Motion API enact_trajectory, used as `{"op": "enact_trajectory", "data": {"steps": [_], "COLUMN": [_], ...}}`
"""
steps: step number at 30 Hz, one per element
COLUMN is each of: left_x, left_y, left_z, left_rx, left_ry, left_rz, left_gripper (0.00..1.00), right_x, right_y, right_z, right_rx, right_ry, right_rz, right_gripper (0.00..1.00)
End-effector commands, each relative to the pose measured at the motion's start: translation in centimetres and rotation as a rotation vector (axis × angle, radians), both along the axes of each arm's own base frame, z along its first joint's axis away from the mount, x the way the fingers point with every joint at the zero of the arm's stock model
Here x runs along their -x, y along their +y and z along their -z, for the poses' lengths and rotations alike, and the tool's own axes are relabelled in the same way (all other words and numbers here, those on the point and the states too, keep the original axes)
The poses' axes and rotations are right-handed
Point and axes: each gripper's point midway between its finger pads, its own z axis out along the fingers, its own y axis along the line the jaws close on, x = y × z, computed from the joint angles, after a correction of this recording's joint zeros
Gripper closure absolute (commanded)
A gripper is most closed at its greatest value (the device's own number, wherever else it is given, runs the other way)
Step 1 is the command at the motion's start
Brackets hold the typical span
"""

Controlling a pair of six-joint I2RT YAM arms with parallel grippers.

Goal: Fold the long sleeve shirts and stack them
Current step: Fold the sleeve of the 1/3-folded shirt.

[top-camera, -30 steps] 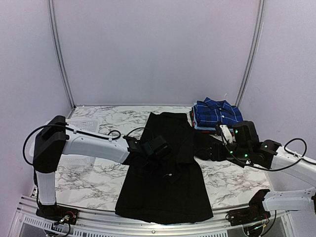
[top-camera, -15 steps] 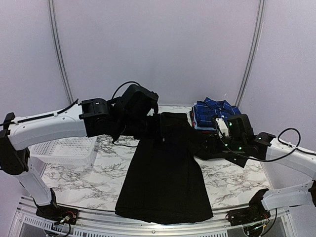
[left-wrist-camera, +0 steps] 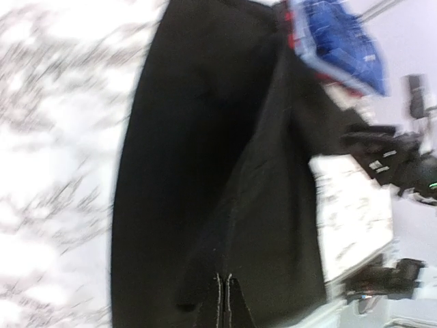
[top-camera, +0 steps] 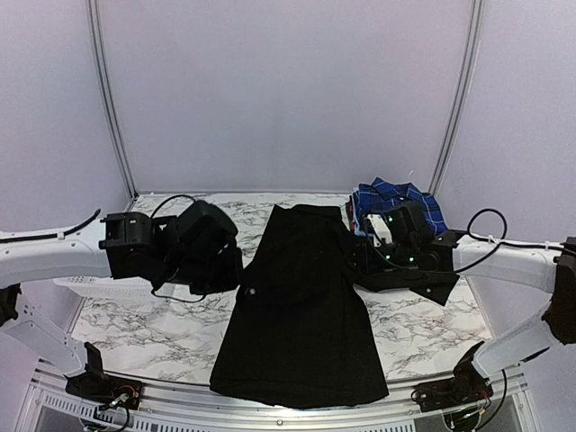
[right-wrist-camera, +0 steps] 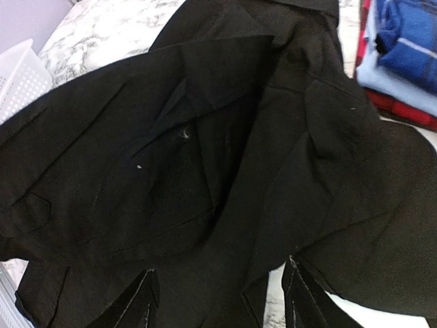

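The black shirt (top-camera: 301, 315) lies flat and lengthwise on the marble table, collar at the far end. It also shows in the left wrist view (left-wrist-camera: 205, 137) and the right wrist view (right-wrist-camera: 205, 137). My left gripper (top-camera: 237, 270) is at the shirt's left edge. Its jaws are closed (left-wrist-camera: 229, 301), and a ridge of black cloth runs up to the tips. My right gripper (top-camera: 354, 265) hovers at the shirt's right edge, open (right-wrist-camera: 222, 301), with rumpled black cloth under and between its fingers. A folded stack topped by the blue plaid shirt (top-camera: 396, 200) sits at the back right.
The folded stack shows blue plaid (right-wrist-camera: 406, 41), light blue (right-wrist-camera: 392, 89) and red (right-wrist-camera: 410, 115) layers close to the black shirt's collar. A white mesh basket (right-wrist-camera: 20, 75) stands at the left, mostly behind my left arm. The table's metal front rail (top-camera: 297, 416) runs below the hem.
My left gripper rose from the middle of the shirt, then swung left and down to its left edge. The shirt's front now lies smoother. My right gripper moved in toward the right edge.
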Motion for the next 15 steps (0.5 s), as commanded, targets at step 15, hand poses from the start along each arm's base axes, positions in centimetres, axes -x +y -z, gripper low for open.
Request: {"op": "enact_trajectory", "data": {"steps": [15], "left_x": [6.4], "left_y": [3.4], "left_z": [10.7], "left_rx": [-0.004], "left_ry": [0.404], "left_rz": [-0.057], "left_gripper": [1.0], "right_x": [-2.5], "right_y": [4.8], "right_z": [2.1], "right_rx": [0.005], "right_ry": [0.011], "right_rz": [-0.078], "right_gripper": [0.45]}}
